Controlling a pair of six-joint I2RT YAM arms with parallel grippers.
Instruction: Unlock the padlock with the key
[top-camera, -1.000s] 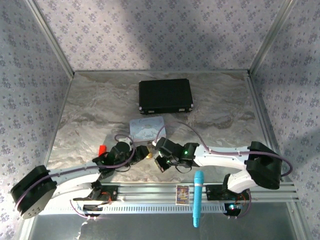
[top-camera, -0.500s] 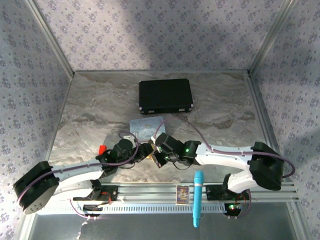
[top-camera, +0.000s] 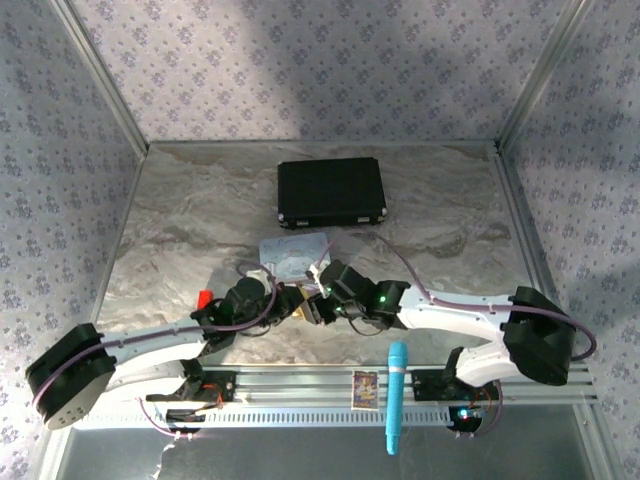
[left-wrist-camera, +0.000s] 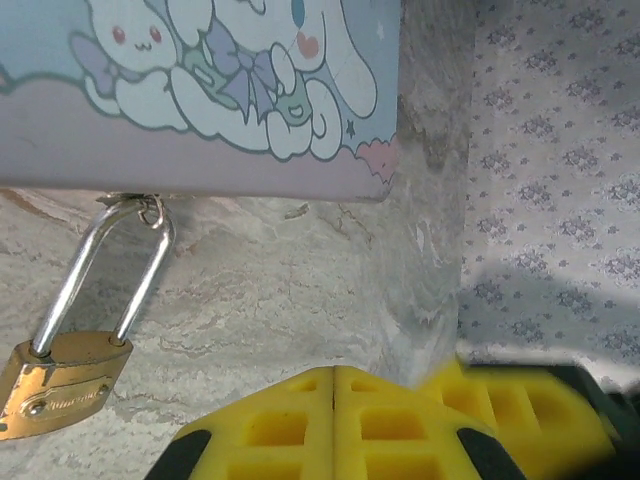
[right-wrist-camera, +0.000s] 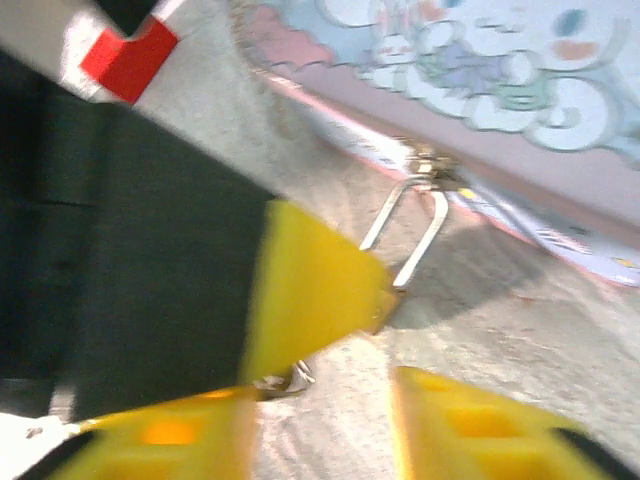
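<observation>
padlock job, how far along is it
Done: left gripper, shut, and right gripper, open, sit beside the small brass padlock hanging from the pastel cartoon tin. In hand: apparently lining up on it. Left: the silver shackle sits closed; I can't make out whether either gripper has the key, so inserting and turning remain.

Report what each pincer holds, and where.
I can't make out whether the left pincer holds anything. The padlock lies free, shackle through the tin's clasp; the left pincer is shut beside it; the right pincer too blurred to tell.

I'm working in a robot test cell: floral-patterned walls (top-camera: 300, 70) close in at 9, 12 and 3 o'clock on aluminium posts (top-camera: 103, 75). At 6 o'clock an extruded rail (top-camera: 300, 385) edges the marble-patterned table (top-camera: 200, 200).
</observation>
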